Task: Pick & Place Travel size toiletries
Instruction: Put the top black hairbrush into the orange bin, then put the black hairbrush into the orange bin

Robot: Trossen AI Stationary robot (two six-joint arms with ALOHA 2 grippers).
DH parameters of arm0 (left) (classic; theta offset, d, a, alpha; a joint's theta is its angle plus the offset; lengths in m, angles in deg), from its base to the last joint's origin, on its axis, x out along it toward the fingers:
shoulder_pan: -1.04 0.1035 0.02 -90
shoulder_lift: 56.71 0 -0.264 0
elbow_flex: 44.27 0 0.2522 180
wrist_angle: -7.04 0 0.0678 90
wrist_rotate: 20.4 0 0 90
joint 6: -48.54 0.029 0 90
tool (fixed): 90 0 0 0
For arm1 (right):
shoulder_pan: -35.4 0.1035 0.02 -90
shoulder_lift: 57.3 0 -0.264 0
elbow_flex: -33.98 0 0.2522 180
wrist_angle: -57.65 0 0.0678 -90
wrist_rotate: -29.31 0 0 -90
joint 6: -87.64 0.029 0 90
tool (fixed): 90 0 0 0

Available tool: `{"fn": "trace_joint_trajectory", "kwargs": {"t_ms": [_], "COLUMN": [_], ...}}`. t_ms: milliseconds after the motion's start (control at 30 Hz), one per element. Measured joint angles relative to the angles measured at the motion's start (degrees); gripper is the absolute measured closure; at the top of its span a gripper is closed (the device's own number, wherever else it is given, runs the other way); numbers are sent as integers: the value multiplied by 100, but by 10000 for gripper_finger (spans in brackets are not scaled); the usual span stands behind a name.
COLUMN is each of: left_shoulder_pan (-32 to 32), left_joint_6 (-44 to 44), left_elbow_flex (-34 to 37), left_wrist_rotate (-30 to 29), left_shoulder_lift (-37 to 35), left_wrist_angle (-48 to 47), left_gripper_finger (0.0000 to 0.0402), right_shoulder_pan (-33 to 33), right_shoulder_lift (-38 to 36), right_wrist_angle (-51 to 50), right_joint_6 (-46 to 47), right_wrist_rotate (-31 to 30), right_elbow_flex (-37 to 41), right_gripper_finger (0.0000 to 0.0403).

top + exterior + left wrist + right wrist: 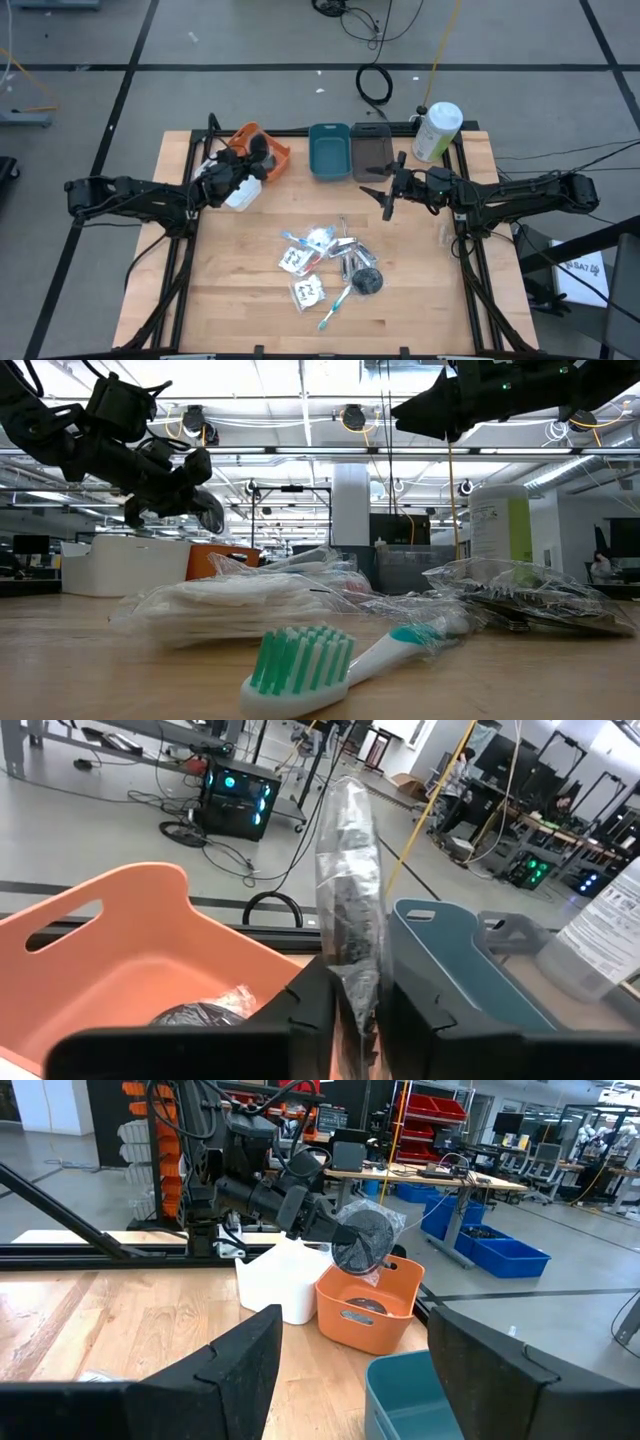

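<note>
Wooden counter [420,270] carries four bins along its far edge and a heap of toiletries near its middle. At the far-left corner, the left gripper [252,160] hangs over the orange bin [272,150], its fingers [310,1010] clamped on a dark grey disc in clear wrap [348,890], which stands edge-up between them. Below those fingers, another wrapped dark disc [200,1016] lies on the orange bin's floor, and the white bin [280,1275] sits just beside the orange one, nearer the left arm. Past the fingers to the right stand the teal bin [329,150] and then the grey bin [371,152]. Toward the counter's middle, well apart from both sets of fingers, lie the white packets [300,262], small silver tubes [345,250], a dark disc [366,281] and a teal-white toothbrush [335,306]. To the right, the right gripper [388,196] hovers just in front of the grey bin with its fingers [230,1360] spread wide and holding nothing. Beyond it, a white-and-green bottle [437,130] stands at the far-right corner.
</note>
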Motion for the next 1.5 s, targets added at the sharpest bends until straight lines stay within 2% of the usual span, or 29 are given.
{"fn": "trace_joint_trajectory", "kwargs": {"t_ms": [600, 1000, 1200, 1367, 1500], "left_shoulder_pan": [0, -1, -2, -86, -296], "left_joint_6": [18, 11, 194, 962, 1448], "left_elbow_flex": [0, 0, 0, -4, -30], "left_wrist_rotate": [-62, 7, 795, 1712, 2471], "left_shoulder_lift": [0, 0, -2, -2, -2], "left_wrist_angle": [-7, -1, 529, 1214, 1399], "left_gripper_finger": [186, 136, 133, 133, 133], "right_shoulder_pan": [-1, -2, -2, 0, 0], "right_shoulder_lift": [1, 1, 1, 1, 1], "right_wrist_angle": [-43, -42, -44, -43, -44], "right_joint_6": [-2, -2, -2, -2, -2], "right_wrist_rotate": [0, -1, -2, 1, 1], "right_elbow_flex": [0, 0, 0, 0, 0], "right_gripper_finger": [165, 165, 165, 165, 165]}}
